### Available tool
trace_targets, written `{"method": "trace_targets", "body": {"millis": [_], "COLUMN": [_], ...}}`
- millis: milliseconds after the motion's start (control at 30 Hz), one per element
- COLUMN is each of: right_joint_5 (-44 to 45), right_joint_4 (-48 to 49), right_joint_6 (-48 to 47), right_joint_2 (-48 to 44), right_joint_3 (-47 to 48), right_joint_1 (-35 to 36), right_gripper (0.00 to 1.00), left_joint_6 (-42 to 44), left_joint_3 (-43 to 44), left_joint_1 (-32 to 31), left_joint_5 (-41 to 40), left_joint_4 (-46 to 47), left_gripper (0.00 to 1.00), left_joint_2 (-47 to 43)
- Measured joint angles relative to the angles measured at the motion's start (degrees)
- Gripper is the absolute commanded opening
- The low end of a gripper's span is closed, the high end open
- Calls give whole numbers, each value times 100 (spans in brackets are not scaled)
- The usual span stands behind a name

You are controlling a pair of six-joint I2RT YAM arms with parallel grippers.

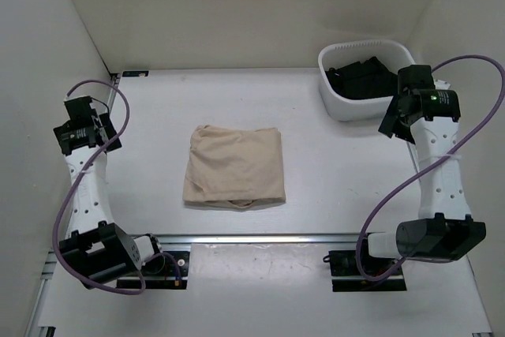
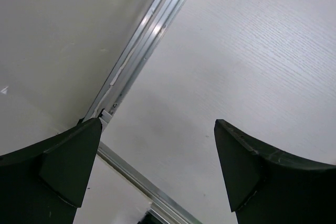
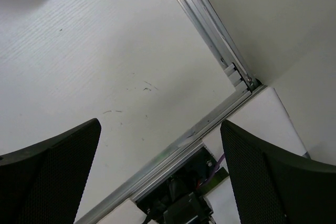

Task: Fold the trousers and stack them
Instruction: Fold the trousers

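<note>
Presently my left gripper (image 2: 157, 163) stands wide and empty at the bench's (image 1: 158, 100) left edge. The trousers (image 1: 234, 165) lie folded square mid-bench, untouched. At the far right corner my right gripper (image 3: 160, 163), wide and empty, hangs beside a white bin (image 1: 355, 108) of dark garments (image 1: 359, 80). Folding looks done; stacking appears outstanding.

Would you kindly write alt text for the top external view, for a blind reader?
Folded beige trousers lie mid-table, untouched. The left tool and right tool hang out at the sides; a white bin of dark clothes stands back right.
</note>
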Motion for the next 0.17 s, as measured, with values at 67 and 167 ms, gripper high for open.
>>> {"method": "trace_targets", "body": {"millis": [67, 167], "right_joint_5": [22, 0], "right_joint_4": [2, 31], "right_joint_6": [-26, -70], "right_joint_2": [-15, -87], "right_joint_3": [-153, -319], "right_joint_1": [0, 0], "right_gripper": [99, 99], "left_joint_6": [0, 0], "left_joint_3": [-9, -50], "left_joint_1": [2, 2], "left_joint_5": [-59, -92], "left_joint_4": [13, 15], "left_gripper": [100, 100], "left_joint_2": [-129, -243]}}
